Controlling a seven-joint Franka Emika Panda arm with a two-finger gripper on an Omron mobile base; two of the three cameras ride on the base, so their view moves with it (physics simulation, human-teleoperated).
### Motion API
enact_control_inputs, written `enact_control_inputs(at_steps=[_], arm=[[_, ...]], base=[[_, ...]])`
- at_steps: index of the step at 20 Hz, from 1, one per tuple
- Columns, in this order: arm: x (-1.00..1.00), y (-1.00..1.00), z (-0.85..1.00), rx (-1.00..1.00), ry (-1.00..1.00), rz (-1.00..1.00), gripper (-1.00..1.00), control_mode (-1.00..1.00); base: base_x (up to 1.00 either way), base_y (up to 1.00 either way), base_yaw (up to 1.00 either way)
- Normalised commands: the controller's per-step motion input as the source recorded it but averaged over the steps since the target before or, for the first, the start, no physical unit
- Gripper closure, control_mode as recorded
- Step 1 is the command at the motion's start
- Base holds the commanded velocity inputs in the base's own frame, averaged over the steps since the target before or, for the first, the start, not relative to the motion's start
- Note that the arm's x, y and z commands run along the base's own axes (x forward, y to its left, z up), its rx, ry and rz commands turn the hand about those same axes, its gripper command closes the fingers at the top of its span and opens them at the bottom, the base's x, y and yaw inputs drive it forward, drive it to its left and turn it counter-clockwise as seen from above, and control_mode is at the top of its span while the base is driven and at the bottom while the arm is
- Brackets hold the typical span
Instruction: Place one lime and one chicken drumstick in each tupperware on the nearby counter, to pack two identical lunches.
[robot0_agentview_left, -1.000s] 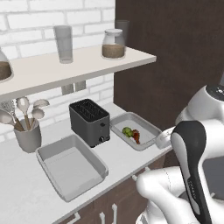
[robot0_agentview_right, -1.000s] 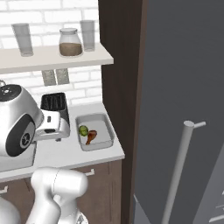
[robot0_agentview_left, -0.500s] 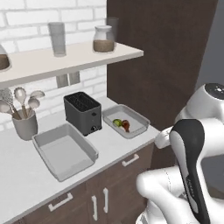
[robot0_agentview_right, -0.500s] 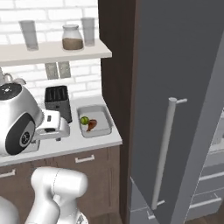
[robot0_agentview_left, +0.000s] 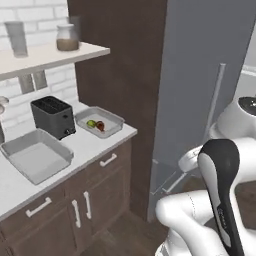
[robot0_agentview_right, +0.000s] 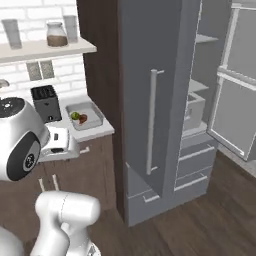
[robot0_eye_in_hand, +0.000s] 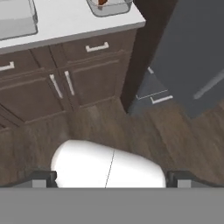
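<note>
Kitchen cabinetry and a tall grey fridge (robot0_agentview_right: 150, 110) now take up most of both base views, where a second ago the surface (robot0_agentview_left: 85, 145) sat close under the cameras. The whole picture has shifted, so the base has driven back and turned toward the fridge; the things on the surface have not moved. My reading is that one lunch is packed and the robot is heading for the second lime and drumstick.

From the black toaster (robot0_agentview_left: 53, 116) in the left base view, the far tupperware (robot0_agentview_left: 100, 121) lies at about 3 o'clock, beside the dark end panel, and holds a green lime (robot0_agentview_left: 91, 123) with a reddish-brown drumstick (robot0_agentview_left: 100, 125) touching it. The near tupperware (robot0_agentview_left: 36, 155) lies at about 7 o'clock from the toaster and is bare inside. Both are shallow pale-grey trays with rounded corners and low rims.

In the right base view the fridge's right door (robot0_agentview_right: 235, 90) stands swung open, showing pale shelves; what sits on them is too small to tell.

The hand (robot0_eye_in_hand: 109, 178) is released, fingers spread wide with nothing between them, and looks down at the wood floor (robot0_eye_in_hand: 144, 131).
</note>
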Motion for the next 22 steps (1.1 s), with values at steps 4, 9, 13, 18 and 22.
enact_control_inputs(at_steps=[4, 9, 13, 18, 22], arm=[[0.0, 0.0, 0.0, 0.0, 0.0, 0.0, -1.0, 1.0], [0.0, 0.0, 0.0, 0.0, 0.0, 0.0, -1.0, 1.0], [0.0, 0.0, 0.0, 0.0, 0.0, 0.0, -1.0, 1.0], [0.0, 0.0, 0.0, 0.0, 0.0, 0.0, -1.0, 1.0], [0.0, 0.0, 0.0, 0.0, 0.0, 0.0, -1.0, 1.0]], base=[[-0.03, -0.08, -0.85], [0.14, -0.5, -0.82], [0.32, -0.78, -0.68], [0.85, -0.93, 0.07], [1.0, -0.35, 0.03]])
